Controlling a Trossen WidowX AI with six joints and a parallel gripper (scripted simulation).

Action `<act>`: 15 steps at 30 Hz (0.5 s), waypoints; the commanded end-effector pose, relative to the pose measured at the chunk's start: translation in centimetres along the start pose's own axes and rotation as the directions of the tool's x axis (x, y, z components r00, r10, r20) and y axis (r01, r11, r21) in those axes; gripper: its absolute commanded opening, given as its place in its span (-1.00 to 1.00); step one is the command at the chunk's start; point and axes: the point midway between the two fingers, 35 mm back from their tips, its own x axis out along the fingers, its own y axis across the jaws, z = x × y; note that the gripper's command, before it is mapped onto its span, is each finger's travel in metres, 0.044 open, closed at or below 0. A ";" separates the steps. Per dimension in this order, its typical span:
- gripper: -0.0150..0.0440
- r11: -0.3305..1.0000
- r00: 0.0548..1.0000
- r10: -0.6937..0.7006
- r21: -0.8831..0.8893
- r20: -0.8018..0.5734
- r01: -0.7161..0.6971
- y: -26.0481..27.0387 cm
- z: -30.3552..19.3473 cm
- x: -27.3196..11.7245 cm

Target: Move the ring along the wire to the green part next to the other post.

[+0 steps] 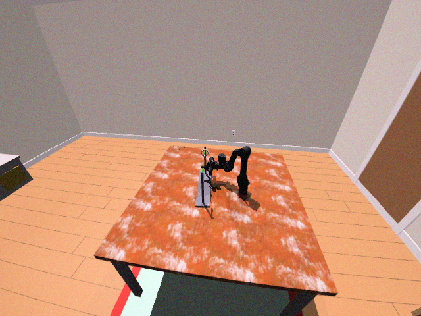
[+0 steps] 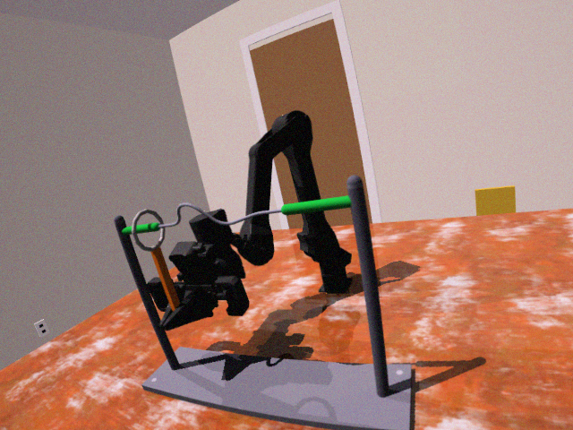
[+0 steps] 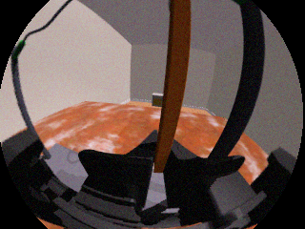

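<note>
The ring (image 2: 150,248) (image 1: 201,153) is around the left green part (image 2: 141,228) in the exterior view, beside the left post (image 2: 139,278). The wire runs near the ring's middle, with no contact visible. The orange handle (image 2: 165,278) (image 3: 176,72) slants down from the ring. My gripper (image 2: 170,309) (image 3: 158,133) is shut on the handle's lower end. The thin grey part (image 2: 231,223) (image 3: 48,24) curves to the other green part (image 2: 317,204) (image 3: 18,49) at the right post (image 2: 367,259). The exact gap from ring to grey part cannot be told.
The grey base (image 2: 277,383) (image 1: 203,200) lies below on the table (image 1: 210,237). In the wrist view, the near post (image 3: 253,57) stands close right of the handle. My arm (image 2: 259,184) (image 1: 243,170) reaches in from behind the wire in the exterior view, its wrist below the grey part.
</note>
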 end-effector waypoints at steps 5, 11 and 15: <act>-1.00 1.000 1.000 -0.001 -0.008 0.007 0.001 0.0 0.3 0.0; -1.00 1.000 1.000 -0.001 -0.007 0.006 0.001 0.6 0.3 0.0; -1.00 1.000 1.000 0.000 -0.006 0.006 0.000 1.0 0.3 0.0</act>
